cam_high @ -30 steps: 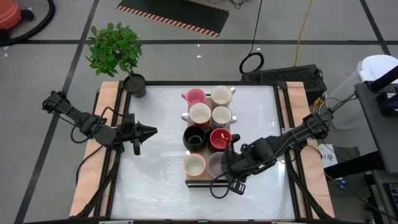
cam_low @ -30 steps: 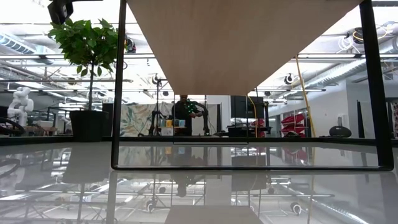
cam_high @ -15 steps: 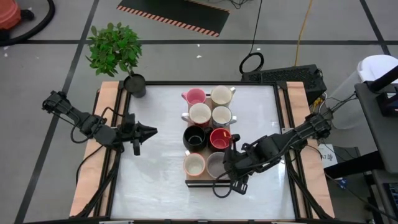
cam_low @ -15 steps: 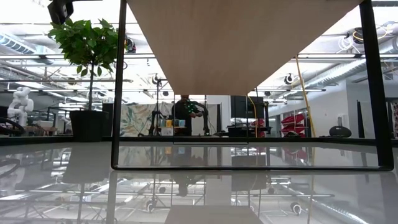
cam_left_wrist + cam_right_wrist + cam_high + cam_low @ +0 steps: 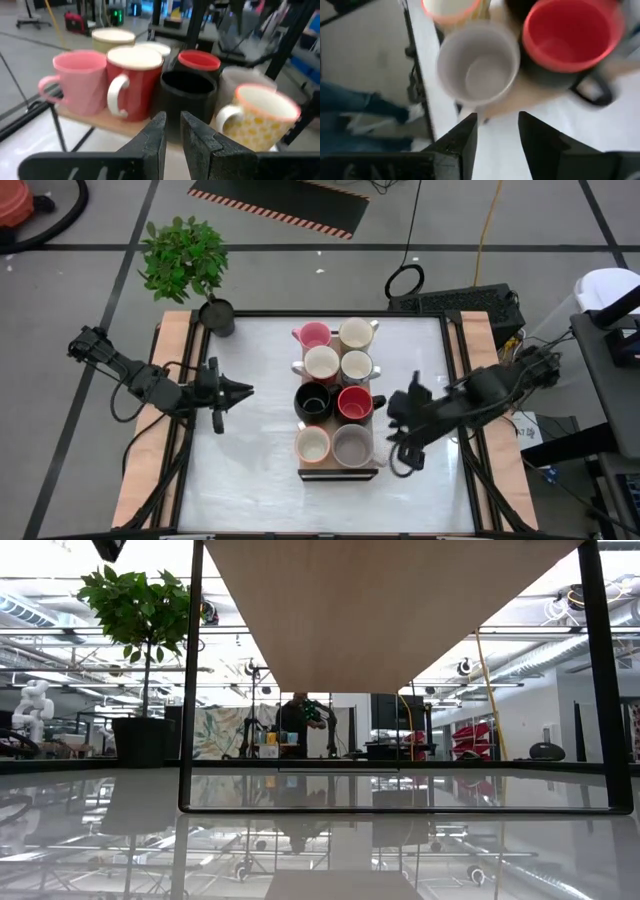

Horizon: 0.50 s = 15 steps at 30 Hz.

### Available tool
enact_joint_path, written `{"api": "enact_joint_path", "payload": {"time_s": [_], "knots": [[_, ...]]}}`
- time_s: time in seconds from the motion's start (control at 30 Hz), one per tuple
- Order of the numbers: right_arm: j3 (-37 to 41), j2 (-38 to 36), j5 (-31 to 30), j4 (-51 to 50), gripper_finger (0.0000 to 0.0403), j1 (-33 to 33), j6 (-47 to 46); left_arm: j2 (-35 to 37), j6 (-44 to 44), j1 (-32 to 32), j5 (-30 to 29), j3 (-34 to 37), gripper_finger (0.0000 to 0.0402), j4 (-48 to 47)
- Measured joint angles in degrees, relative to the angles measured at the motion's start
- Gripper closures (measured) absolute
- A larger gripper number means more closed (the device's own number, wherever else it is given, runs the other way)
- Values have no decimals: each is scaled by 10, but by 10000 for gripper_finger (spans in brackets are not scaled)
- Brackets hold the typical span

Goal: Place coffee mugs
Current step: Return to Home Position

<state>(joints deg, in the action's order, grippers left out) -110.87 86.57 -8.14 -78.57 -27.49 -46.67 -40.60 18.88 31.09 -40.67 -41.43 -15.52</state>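
Though the low view shows neither, right gripper (image 5: pixel 497 121) gapes beside the grey mug (image 5: pixel 477 70), left gripper (image 5: pixel 173 120) slightly open.

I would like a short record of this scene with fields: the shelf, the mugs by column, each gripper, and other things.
shelf: wooden shelf, middle of the table, carrying eight mugs in two columns
left column, far to near: pink mug, red mug with white inside, black mug, yellow-patterned mug
right column, far to near: cream mug, second cream mug, red-lined mug, grey mug
left gripper: slightly open, empty, left of the shelf
right gripper: open, empty, right of the shelf
other: plant pot at the far left corner
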Motion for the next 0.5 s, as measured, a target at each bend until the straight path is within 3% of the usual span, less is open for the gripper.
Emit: {"api": "enact_joint_path", "payload": {"time_s": [0.37, 0.5], "knots": [[0, -65, -163, 23, 393, 10, 192, 2, -122, -2, -18, 0, 341, 166], [24, -106, -191, 56, 399, 13, 251, 10, -89, -14, -41, 0, 341, 175]]}}
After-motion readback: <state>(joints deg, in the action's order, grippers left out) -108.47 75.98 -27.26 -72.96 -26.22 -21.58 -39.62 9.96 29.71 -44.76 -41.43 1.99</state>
